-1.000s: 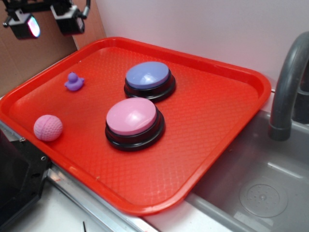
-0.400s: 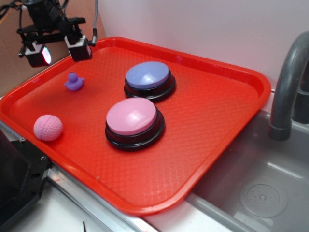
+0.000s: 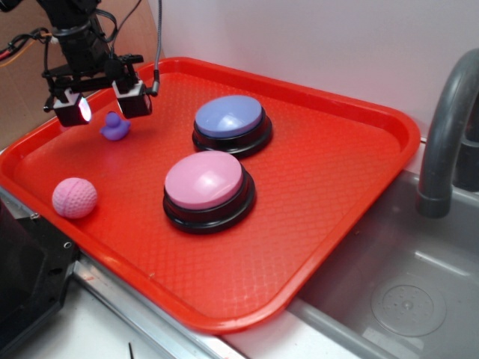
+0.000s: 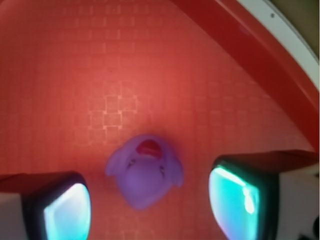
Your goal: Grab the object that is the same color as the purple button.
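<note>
A tiny purple rubber duck sits on the red tray near its far left edge. My gripper hangs open just above it, one finger on each side. In the wrist view the duck lies between the two glowing pads, touching neither, with my gripper straddling it. The purple button with its black base stands on the tray to the right of the duck.
A pink domed button stands in front of the purple one. A pink textured ball lies near the tray's front left edge. A grey faucet and sink are to the right. A wall runs behind the tray.
My gripper has come down and to the right from the upper left corner, and now straddles the duck. The duck, ball and buttons have not moved.
</note>
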You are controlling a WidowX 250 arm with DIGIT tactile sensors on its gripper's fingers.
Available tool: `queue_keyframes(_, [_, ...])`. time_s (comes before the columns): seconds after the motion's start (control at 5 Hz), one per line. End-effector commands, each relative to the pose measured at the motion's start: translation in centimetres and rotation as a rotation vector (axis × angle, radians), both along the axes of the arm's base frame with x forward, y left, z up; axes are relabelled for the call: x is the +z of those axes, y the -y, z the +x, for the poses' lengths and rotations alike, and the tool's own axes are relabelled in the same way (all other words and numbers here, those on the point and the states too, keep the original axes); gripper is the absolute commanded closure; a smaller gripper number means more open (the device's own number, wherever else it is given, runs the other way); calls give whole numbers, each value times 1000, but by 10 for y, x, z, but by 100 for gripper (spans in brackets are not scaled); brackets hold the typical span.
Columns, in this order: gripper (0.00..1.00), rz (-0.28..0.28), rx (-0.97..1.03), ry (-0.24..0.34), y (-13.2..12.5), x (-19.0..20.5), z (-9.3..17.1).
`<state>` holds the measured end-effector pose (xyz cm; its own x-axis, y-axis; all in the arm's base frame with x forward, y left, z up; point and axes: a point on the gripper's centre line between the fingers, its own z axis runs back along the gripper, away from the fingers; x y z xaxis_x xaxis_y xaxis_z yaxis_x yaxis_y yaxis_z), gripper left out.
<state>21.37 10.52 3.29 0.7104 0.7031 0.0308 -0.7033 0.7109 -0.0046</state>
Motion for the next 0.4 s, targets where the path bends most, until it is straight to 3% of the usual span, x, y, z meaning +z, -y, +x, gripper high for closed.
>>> queue_keyframes(0.0, [100,13,4,12,-7,-4,-1])
queue_keyframes(0.2, [100,-2,-11,28,-7,2,-1])
